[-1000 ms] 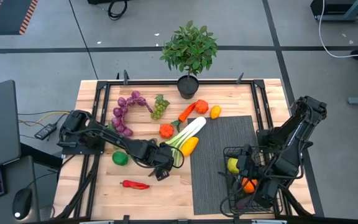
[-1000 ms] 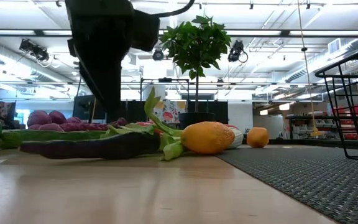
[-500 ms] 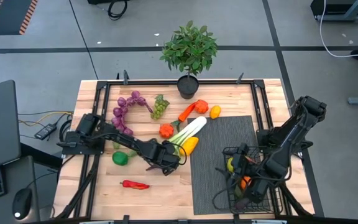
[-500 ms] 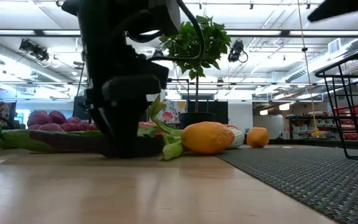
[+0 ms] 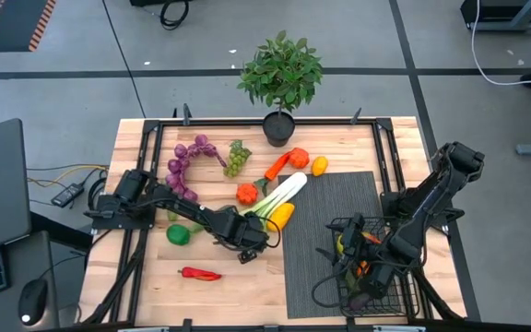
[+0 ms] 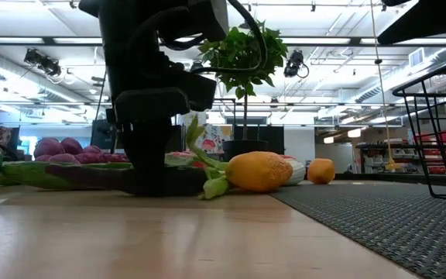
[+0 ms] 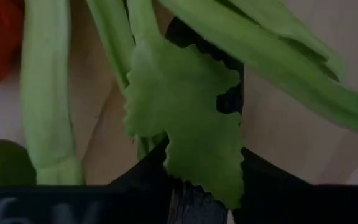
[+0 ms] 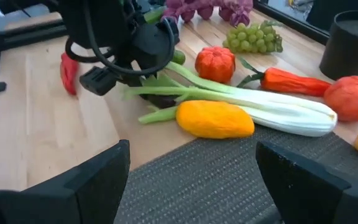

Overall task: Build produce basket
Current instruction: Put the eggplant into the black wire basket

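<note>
The left end effector (image 5: 244, 242) is down at the leek's (image 5: 279, 196) green leaf end, its fingers closing around a dark vegetable under the leaves, a grasp under way; next comes a lift toward the basket (image 5: 369, 300), where the right end effector (image 5: 362, 269) hovers wide open.
</note>
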Motion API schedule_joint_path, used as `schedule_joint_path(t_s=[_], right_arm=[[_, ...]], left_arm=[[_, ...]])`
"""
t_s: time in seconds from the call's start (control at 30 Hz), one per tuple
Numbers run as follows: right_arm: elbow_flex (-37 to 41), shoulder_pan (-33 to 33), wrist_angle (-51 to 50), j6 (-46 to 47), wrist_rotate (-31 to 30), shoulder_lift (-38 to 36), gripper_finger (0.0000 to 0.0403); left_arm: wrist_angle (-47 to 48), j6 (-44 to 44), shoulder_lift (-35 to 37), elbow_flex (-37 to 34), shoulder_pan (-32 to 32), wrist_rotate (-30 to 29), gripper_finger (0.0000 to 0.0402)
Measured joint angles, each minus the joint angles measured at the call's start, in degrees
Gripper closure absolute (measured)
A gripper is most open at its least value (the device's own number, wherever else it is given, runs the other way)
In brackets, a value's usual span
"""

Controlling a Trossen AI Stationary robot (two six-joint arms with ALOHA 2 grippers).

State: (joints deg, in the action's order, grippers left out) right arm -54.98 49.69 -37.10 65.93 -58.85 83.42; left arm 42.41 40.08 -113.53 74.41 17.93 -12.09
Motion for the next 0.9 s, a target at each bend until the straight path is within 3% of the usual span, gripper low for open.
schedule_joint_path(t_s=[0.2, 0.37, 0.5, 0.67, 0.9], right_arm=[[1.9, -2.8, 10.9, -6.8, 0.5, 0.0, 0.0053], [1.9, -4.1, 22.7, -17.4, 1.5, 0.0, 0.0053], [1.9, -4.8, 31.8, -25.1, 4.3, -0.1, 0.0053], [1.9, -4.8, 39.0, -30.7, 5.4, -0.1, 0.0053], [1.9, -4.5, 44.8, -41.8, 5.2, -0.1, 0.0053]], left_arm=[[0.8, -4.8, -0.3, 6.2, 0.0, 0.7, 0.0305], [5.4, -8.3, -0.2, 15.4, 1.5, 0.3, 0.0278], [13.5, -9.5, -0.1, 23.6, 3.6, -0.4, 0.0283], [18.9, -10.1, 0.0, 30.9, 6.0, -6.6, 0.029], [13.4, -13.6, 0.0, 35.1, 6.3, -17.8, 0.0283]])
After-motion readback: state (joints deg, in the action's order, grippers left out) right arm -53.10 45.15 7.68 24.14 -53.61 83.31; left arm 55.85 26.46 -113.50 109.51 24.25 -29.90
